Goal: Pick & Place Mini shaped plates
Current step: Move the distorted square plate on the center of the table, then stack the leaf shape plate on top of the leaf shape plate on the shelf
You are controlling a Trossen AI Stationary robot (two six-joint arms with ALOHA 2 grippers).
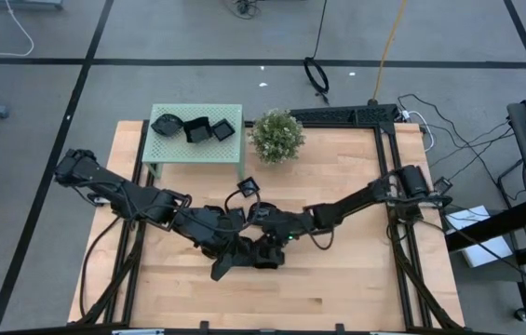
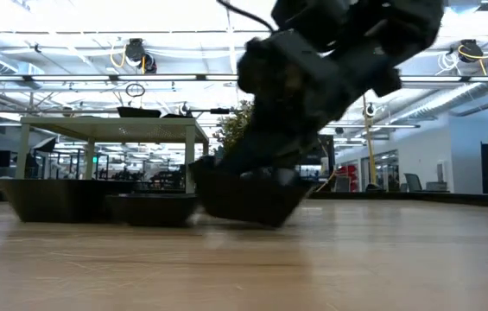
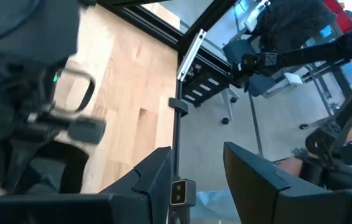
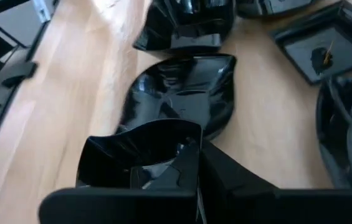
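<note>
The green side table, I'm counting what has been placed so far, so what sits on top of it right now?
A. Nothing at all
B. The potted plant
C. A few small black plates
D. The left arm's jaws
C: in the high view a few small black plates lie on the green side table, while the potted plant stands beside it on the wooden table and both arms work nearer the middle.

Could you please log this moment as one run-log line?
right tool: shut on wavy black plate | left tool: open, empty | green stand: three plates | table: more plates
</note>
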